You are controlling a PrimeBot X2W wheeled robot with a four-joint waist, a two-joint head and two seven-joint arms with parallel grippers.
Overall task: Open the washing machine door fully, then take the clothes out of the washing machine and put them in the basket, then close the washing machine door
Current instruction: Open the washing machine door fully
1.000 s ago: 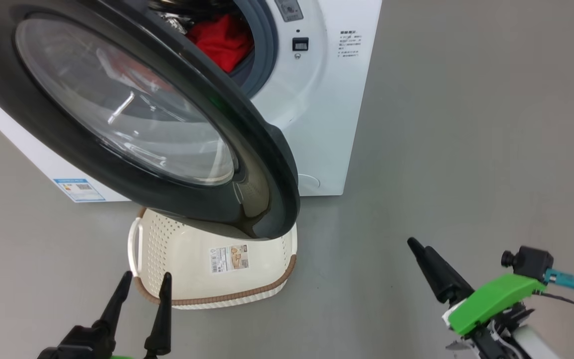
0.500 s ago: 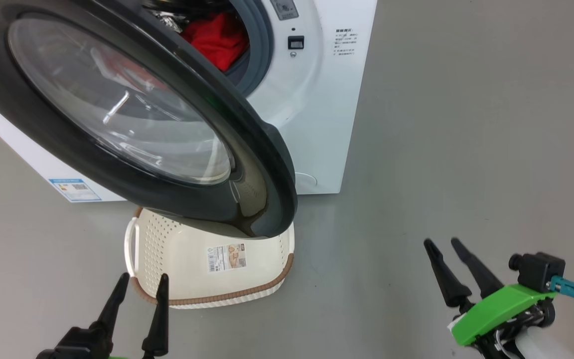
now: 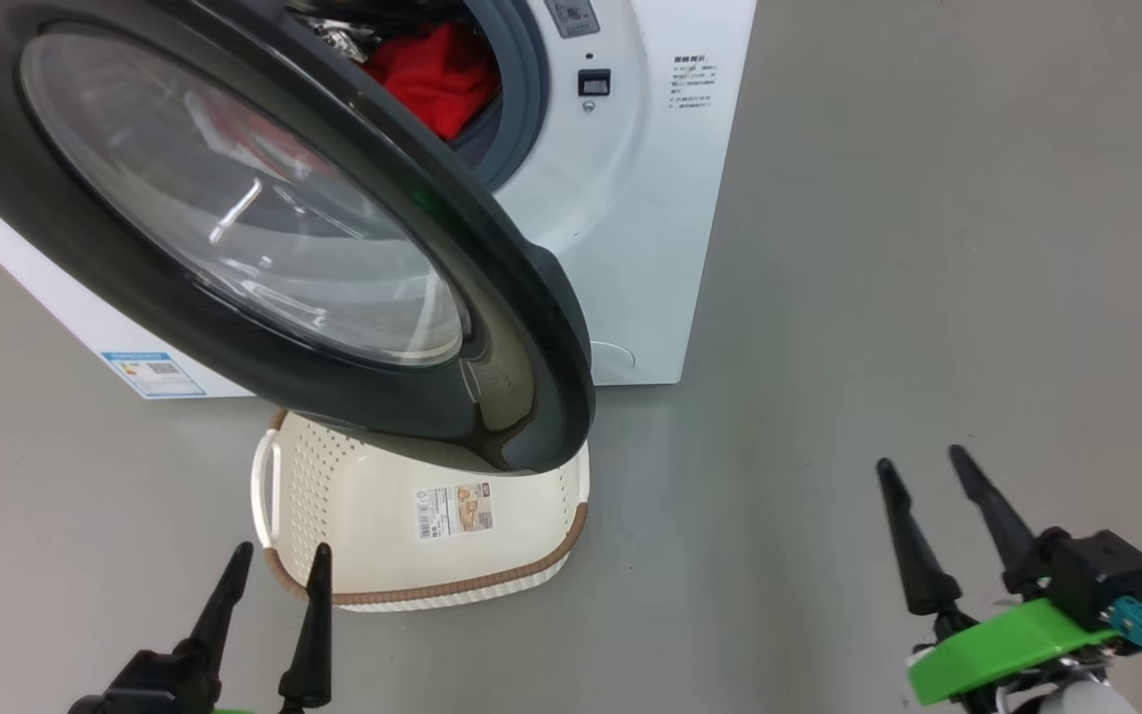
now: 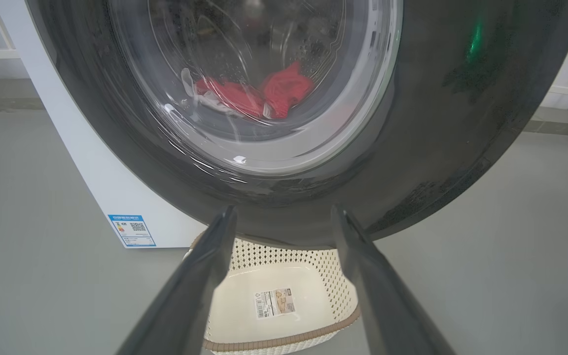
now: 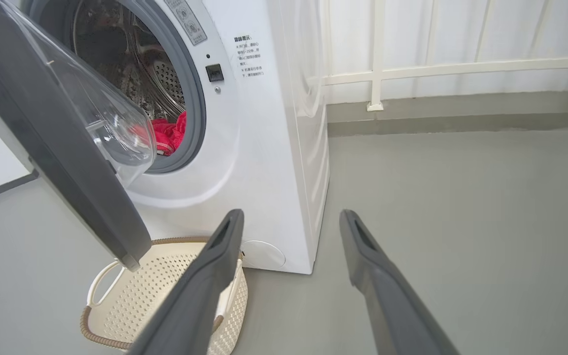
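The washing machine door [image 3: 264, 228] stands swung partly outward, its black rim hanging over the cream basket [image 3: 353, 516] on the floor. Red clothes [image 3: 432, 74] lie in the drum of the white washing machine [image 3: 630, 218]. My left gripper [image 3: 277, 557] is open and empty at the lower left, just before the basket's near rim. My right gripper [image 3: 923, 466] is open and empty at the lower right, over bare floor well right of the machine. In the left wrist view the door [image 4: 437, 148] is close ahead, with clothes [image 4: 259, 93] behind its glass. The right wrist view has the door [image 5: 67, 162], clothes [image 5: 168, 135] and basket [image 5: 131, 301].
Grey floor [image 3: 928, 248] stretches wide to the right of the machine. A white railing and wall [image 5: 437, 64] stand behind the machine in the right wrist view. A blue label [image 3: 153, 373] is stuck low on the machine's front.
My right gripper has turned so both fingers point up and has shifted right and a little lower in the head view. The left gripper and the door have stayed put.
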